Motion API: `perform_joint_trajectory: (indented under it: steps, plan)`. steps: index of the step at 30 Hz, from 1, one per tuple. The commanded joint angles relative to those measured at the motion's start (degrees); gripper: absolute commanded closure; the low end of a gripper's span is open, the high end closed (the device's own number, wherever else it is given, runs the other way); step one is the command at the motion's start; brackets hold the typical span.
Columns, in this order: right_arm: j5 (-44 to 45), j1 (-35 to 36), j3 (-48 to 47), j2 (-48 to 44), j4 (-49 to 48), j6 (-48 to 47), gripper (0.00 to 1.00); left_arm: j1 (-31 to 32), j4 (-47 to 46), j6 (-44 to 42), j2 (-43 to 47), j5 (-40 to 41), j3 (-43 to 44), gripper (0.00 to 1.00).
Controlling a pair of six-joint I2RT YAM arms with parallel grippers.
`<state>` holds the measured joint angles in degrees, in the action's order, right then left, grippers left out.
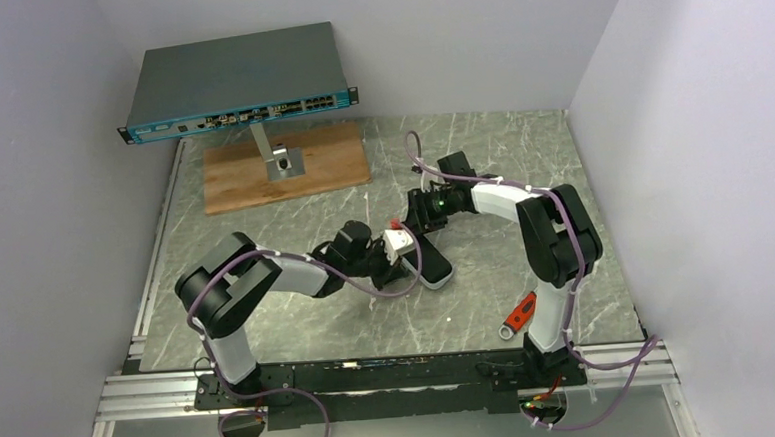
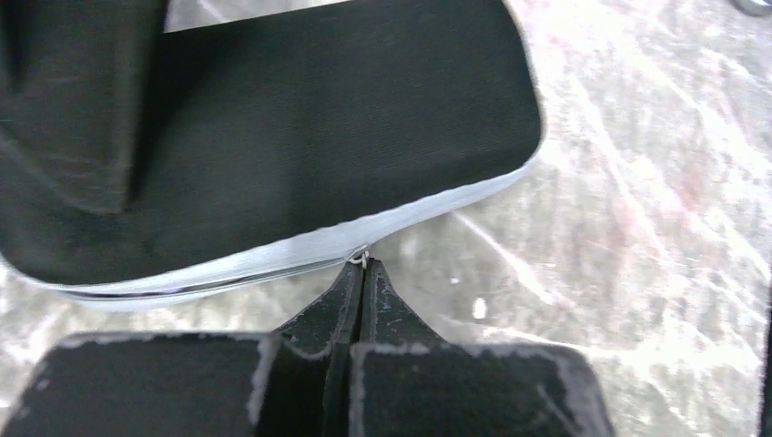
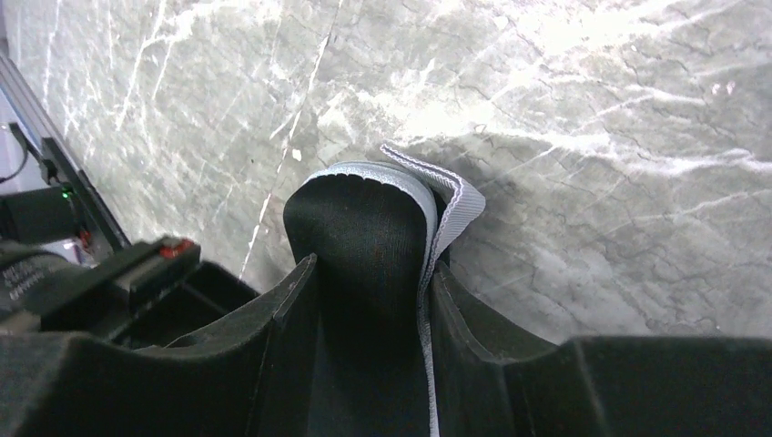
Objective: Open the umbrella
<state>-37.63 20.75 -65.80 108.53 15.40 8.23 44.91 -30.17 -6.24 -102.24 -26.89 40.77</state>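
No umbrella canopy, shaft or handle shows in any view. A small oval black pouch (image 1: 434, 264) with a pale grey zip band lies on the marble table between the two arms. In the left wrist view the pouch (image 2: 319, 137) fills the top, and my left gripper (image 2: 364, 265) is shut on a tiny metal zip pull (image 2: 361, 258) at its grey edge. In the right wrist view my right gripper (image 3: 373, 266) is shut around the far end of the pouch (image 3: 360, 228), with a grey fabric loop (image 3: 460, 200) beside one finger.
A network switch (image 1: 236, 81) stands on a metal post over a wooden board (image 1: 286, 169) at the back left. A red-orange tool (image 1: 519, 315) lies by the right arm's base. Grey walls close in on both sides.
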Motion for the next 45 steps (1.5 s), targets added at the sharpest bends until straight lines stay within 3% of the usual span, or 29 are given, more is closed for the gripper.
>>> perform_joint_trajectory:
  steps: [1, 4, 9, 19, 20, 23, 26, 31, 36, 41, 45]
  plan:
    - [7.33, -2.81, 1.33, -0.55, -5.47, 2.83, 0.74, 4.39, 1.27, 2.72, 3.23, -2.63, -3.50, 1.00]
    - [8.85, -4.68, 2.80, -1.61, -8.09, 5.08, 0.80, 5.71, 1.75, 2.54, 4.08, -2.78, -4.52, 1.00]
    - [9.18, -8.82, 4.46, -3.08, -11.18, 7.37, 0.80, 6.19, 5.76, 1.55, 5.21, -0.45, -4.30, 1.00]
    - [9.51, -15.77, 12.84, -12.19, -5.24, -1.57, 0.77, 1.28, 7.19, -0.48, 5.63, -1.01, -2.95, 1.00]
    - [8.83, -16.32, 13.33, -12.82, -3.97, -2.84, 0.71, 0.62, 7.18, -0.86, 5.42, -1.07, -2.48, 1.00]
    - [5.70, -17.57, 12.12, -13.32, 2.28, -7.37, 0.44, -0.71, 7.94, -3.39, 4.63, -2.00, -0.92, 1.00]
    - [-0.77, -19.86, 11.00, -15.32, 5.95, -16.55, 0.30, -1.19, 8.45, -6.53, 4.26, -3.12, 0.01, 1.00]
    - [-10.12, -20.40, 6.67, -17.57, 13.73, -39.82, 0.21, -1.43, 8.77, -11.97, 3.89, -3.77, 1.23, 1.00]
    - [-17.80, -19.29, -1.36, -13.85, 27.58, -61.44, 0.16, -2.33, 9.16, -14.47, 2.98, -4.70, 3.10, 1.00]
    - [-19.37, -14.71, -8.18, -8.47, 34.48, -68.20, 0.14, -2.81, 9.52, -16.22, 2.55, -5.54, 3.93, 1.00]
    - [-16.87, -9.78, -7.18, -8.45, 28.74, -65.51, 0.14, -2.89, 9.03, -16.34, 2.18, -5.70, 4.12, 1.00]
